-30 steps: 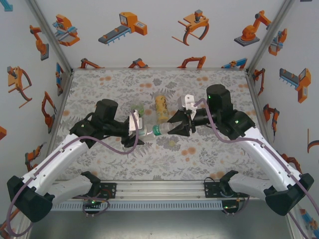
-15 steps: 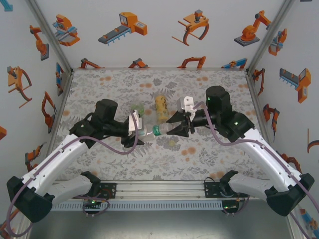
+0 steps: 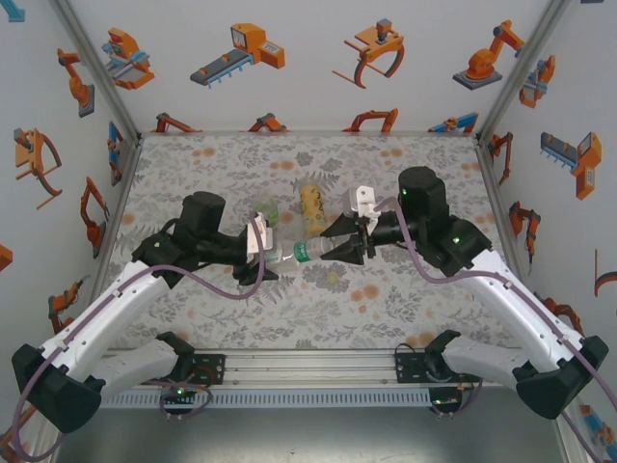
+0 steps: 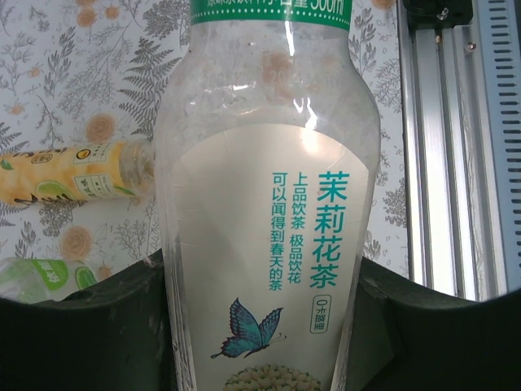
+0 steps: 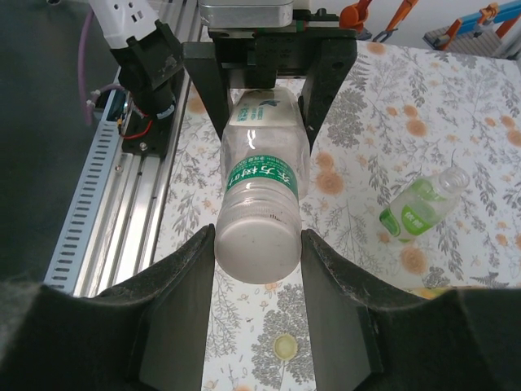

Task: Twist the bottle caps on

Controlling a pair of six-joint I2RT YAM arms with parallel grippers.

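Your right arm (image 3: pixel 453 246) has edged slightly toward the bench's (image 3: pixel 415 318) middle, so the clear bottle (image 3: pixel 307 253) now spans left-right above mid-bench, its capped end clamped in the right jaws, its labelled body in the left jaws.

A robotics lab test cell: white walls (image 3: pixel 289 58) printed with orange cartoon robot arms and grippers enclose a table under a floral cloth (image 3: pixel 318 309), framed by bare aluminium posts (image 3: pixel 96 68). Two cabled white-and-black robot arms, the left arm (image 3: pixel 116 309) and the right arm (image 3: pixel 521 299), are bolted to a metal rail (image 3: pixel 308 371) at the near edge.
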